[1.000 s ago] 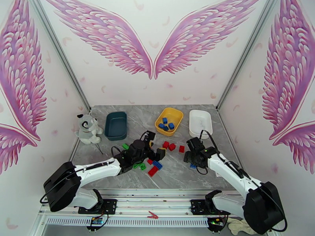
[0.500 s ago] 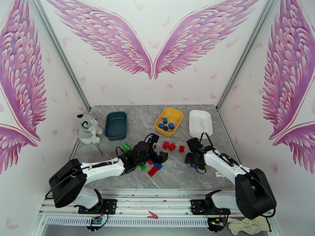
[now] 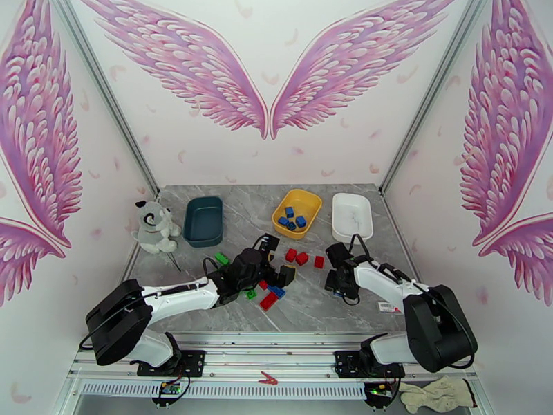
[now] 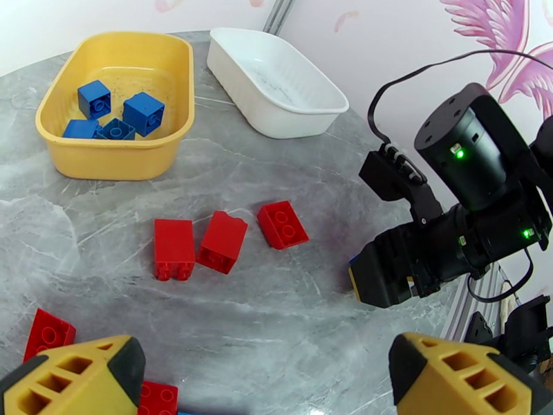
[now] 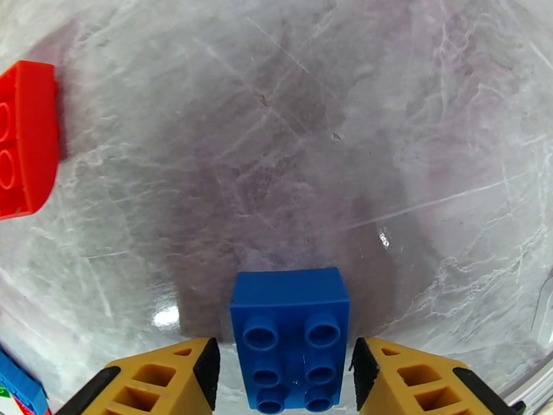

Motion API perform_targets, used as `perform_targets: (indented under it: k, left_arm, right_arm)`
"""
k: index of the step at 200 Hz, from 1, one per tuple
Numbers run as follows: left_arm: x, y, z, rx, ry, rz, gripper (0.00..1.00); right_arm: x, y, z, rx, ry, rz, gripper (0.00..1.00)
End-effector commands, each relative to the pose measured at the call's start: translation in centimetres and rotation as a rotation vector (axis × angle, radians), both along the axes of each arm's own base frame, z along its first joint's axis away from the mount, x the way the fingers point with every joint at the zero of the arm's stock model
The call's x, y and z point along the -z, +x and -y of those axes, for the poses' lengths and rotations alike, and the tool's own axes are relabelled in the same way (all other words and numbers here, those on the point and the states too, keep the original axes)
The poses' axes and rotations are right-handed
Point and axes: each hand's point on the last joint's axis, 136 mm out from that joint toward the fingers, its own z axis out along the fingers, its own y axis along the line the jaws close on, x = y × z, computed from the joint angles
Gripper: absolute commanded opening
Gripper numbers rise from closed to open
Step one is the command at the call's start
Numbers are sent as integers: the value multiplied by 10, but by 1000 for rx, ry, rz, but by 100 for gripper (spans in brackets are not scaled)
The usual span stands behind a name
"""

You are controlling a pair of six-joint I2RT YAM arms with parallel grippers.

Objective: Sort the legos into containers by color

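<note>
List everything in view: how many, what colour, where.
dark teal tray: one, far left.
yellow tray: one, far middle.
white tray: one, far right.
blue bricks: four in yellow tray, one beside left arm, one between right fingers.
red bricks: three in the centre, more by left arm.
green bricks: at least two, by left arm.
plush dog: one, grey-white, left edge.
left fingers: yellow-black, wide open.
right fingers: yellow-black, straddling a blue brick.

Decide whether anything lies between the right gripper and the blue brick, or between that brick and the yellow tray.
Nothing separates the right gripper from the blue brick; its fingers flank it. Toward the yellow tray, red bricks lie on the table, probably low enough to lift over.
</note>
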Motion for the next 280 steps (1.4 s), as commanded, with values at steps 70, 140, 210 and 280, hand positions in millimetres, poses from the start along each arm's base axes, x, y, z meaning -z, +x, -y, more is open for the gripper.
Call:
perform_targets:
  k: [70,140,210,280]
  left_arm:
    - [-12,15,-7,-41,15,36,99]
    - [2,49,-34,-113,-13,-52,99]
    - [15,75,-78,-253,-25,-132,99]
    - [5,72,-89,-276,-28,-106,99]
  right_arm:
    - [-40,18,-31,-82,91,147,25]
    - [-123,104,-85,-190,157,367,23]
    - [-142,236,-124,-222,40,411,30]
    - [-171,276,-134,-260,-47,459,72]
